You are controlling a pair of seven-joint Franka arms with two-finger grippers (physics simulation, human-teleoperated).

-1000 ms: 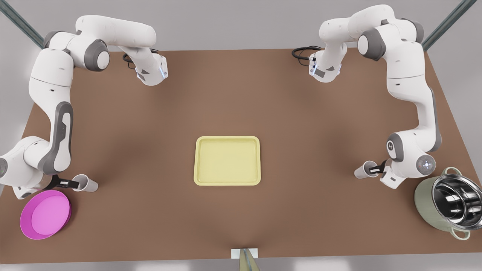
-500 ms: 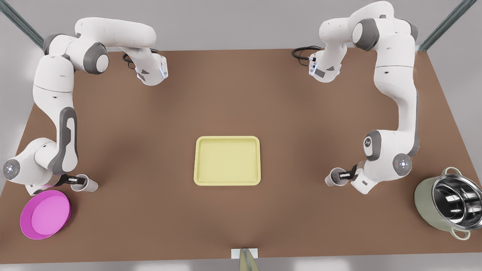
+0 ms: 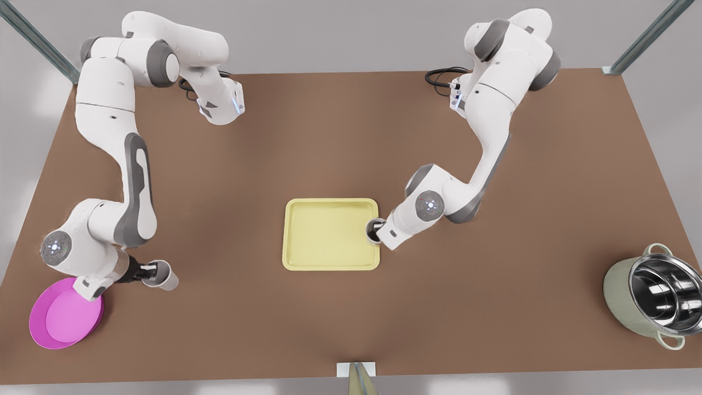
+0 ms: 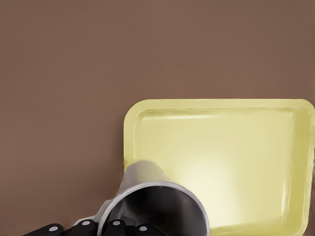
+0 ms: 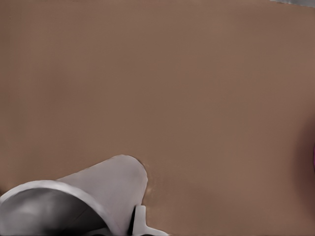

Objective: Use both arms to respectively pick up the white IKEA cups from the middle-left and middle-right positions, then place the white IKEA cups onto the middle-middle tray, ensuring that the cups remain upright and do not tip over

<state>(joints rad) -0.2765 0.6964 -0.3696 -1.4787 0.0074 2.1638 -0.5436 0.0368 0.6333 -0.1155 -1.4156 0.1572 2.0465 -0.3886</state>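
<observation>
two small white tapered cups are gripped, one per claw. the left gripper [image 3: 377,230] is closed on one cup [image 3: 374,229] at the one pale yellow tray [image 3: 330,235]'s edge; the right gripper [image 3: 149,272] is clamped on the other cup [image 3: 163,276] beside one round magenta bowl [image 3: 66,312].

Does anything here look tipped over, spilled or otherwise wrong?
Nothing stands out. The left gripper holds one white cup upright at the tray edge; the right gripper holds the other cup upright near the magenta bowl.
</observation>
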